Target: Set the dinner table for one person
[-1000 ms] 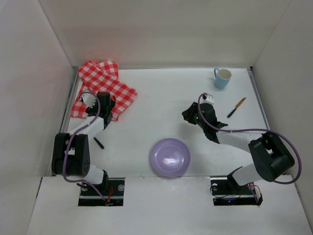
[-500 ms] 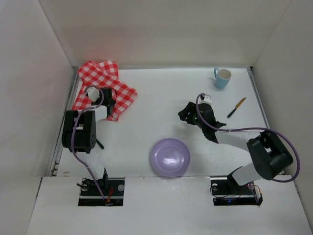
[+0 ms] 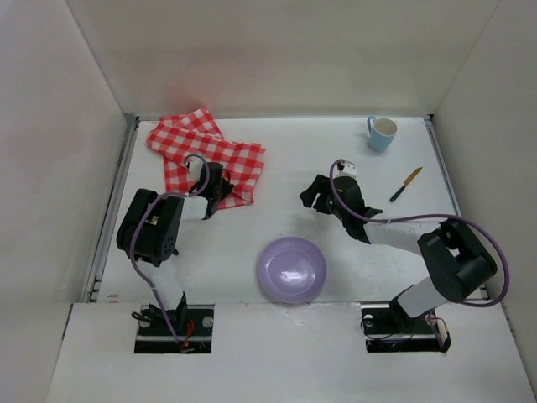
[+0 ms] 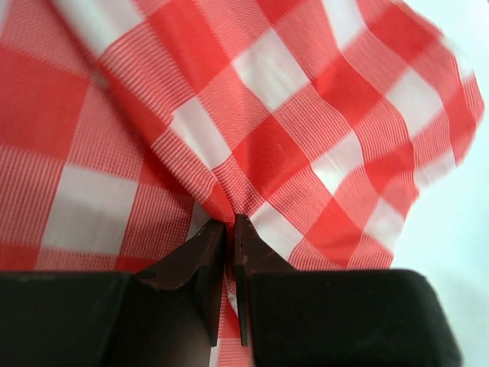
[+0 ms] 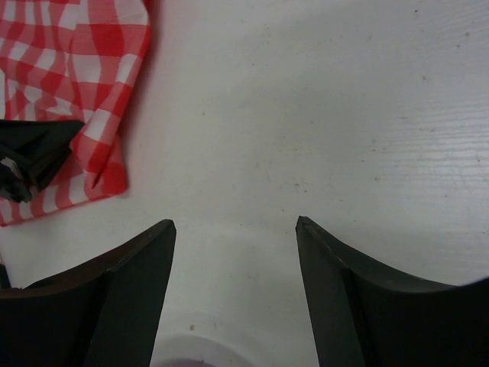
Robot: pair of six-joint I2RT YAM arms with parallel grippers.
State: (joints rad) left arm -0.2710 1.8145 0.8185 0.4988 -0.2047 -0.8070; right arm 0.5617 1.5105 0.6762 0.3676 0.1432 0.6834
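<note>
On the white dinner table [image 3: 285, 159] lies a red-and-white checked cloth [image 3: 210, 151], rumpled at the back left. My left gripper [image 3: 220, 186] is at the cloth's near right edge and is shut on a pinched fold of it; the left wrist view shows the cloth [image 4: 290, 130] gathered between the closed tips of the gripper [image 4: 229, 223]. My right gripper [image 3: 312, 193] hovers open over bare table behind a purple plate [image 3: 291, 269], nothing between its fingers [image 5: 235, 225]. The right wrist view catches the cloth [image 5: 69, 69] at upper left.
A light blue mug [image 3: 382, 133] stands at the back right. A knife [image 3: 405, 184] with a yellow blade and dark handle lies behind the right arm. White wall panels close in the left, back and right sides.
The left gripper closed on the cloth's edge and dragged the cloth right, away from the left wall. The right gripper opened wide and shifted slightly left.
</note>
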